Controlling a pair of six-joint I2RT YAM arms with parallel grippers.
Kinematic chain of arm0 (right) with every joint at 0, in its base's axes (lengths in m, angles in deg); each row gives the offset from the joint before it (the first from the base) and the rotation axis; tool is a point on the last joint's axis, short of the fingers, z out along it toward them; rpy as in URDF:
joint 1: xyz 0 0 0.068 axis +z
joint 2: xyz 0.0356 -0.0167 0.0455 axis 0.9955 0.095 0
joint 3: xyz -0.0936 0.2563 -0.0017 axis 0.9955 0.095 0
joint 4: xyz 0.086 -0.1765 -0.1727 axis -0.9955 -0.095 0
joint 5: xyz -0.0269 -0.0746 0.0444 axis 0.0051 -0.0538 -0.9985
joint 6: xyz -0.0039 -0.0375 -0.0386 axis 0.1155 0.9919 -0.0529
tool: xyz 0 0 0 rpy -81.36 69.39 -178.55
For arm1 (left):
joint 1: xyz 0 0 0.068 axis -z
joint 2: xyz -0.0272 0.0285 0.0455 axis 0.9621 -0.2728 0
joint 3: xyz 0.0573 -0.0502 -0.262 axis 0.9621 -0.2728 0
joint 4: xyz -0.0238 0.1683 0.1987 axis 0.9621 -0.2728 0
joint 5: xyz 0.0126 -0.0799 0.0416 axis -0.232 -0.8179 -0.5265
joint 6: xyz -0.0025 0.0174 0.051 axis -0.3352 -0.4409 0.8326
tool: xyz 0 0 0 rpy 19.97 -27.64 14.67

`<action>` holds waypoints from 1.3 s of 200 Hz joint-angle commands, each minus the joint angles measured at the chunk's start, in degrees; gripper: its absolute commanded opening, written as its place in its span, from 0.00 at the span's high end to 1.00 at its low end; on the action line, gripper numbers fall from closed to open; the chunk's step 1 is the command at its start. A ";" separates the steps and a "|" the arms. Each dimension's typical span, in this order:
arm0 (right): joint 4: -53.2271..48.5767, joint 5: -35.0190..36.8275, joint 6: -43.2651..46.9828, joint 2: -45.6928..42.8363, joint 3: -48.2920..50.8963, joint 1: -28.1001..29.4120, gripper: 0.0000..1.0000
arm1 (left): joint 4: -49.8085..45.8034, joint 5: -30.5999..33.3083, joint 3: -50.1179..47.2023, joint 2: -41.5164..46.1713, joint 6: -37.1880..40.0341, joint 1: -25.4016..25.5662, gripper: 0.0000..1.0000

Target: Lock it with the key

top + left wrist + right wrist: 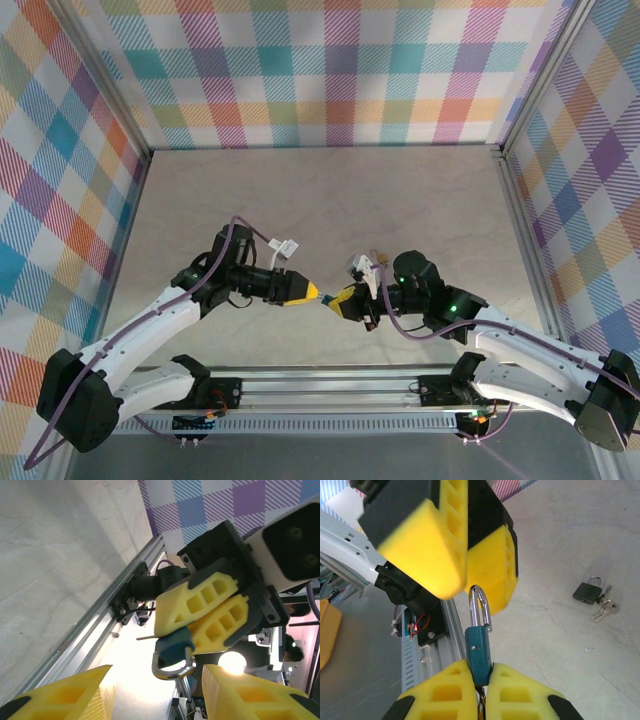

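Note:
A blue padlock stands between the yellow pads of my right gripper, which is shut on its body. Its steel shackle sticks out with one leg free of the body. Something thin and brownish shows under the lock between the pads; I cannot tell whether it is the key. In the left wrist view the padlock hangs just beyond my left gripper, whose fingers stand wide apart and hold nothing. From above, the left gripper and right gripper meet tip to tip over the middle of the table.
A second, dark padlock with a bunch of keys lies on the pale table beyond the grippers. The aluminium base rail runs along the near edge, well clear of the grippers. Checked walls close in the table's other sides.

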 commanded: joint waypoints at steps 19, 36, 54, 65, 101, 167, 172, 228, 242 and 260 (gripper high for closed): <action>2.84 -3.63 -0.81 1.03 -1.40 -0.22 1.00 | 0.30 -1.26 1.87 -0.29 1.06 -0.47 0.50; 3.44 -4.34 -1.25 1.85 -1.45 -0.22 1.00 | 2.72 -2.06 1.36 0.09 -0.48 -0.51 0.50; 3.72 -4.78 -1.42 2.64 -1.60 -0.22 1.00 | 5.84 -3.05 0.39 0.90 -2.60 -0.44 0.51; 3.93 -4.93 -1.46 2.99 -1.69 -0.22 1.00 | 7.96 -3.69 -0.24 1.41 -4.00 -0.46 0.52; 3.93 -3.81 -1.58 3.58 -2.14 -0.22 1.00 | 9.72 -5.03 -1.46 2.44 -5.23 -0.44 0.58; 3.57 -3.79 -1.78 1.43 -2.48 -0.22 1.00 | -0.06 -2.59 0.35 2.25 1.70 0.79 0.56; 3.40 -3.83 -1.71 1.43 -2.51 -0.22 1.00 | -0.01 -2.59 0.36 2.28 1.73 0.79 0.56; 2.78 -4.36 -1.69 1.44 -2.28 -0.24 1.00 | -0.46 -2.41 0.57 2.46 2.20 0.97 0.64; 2.69 -4.68 -1.66 1.43 -2.35 -0.22 1.00 | -1.07 -2.28 0.80 2.52 2.61 0.95 0.69; 2.44 -4.76 -1.72 1.52 -2.36 -0.22 1.00 | -1.44 -2.15 0.84 2.66 2.84 0.95 0.71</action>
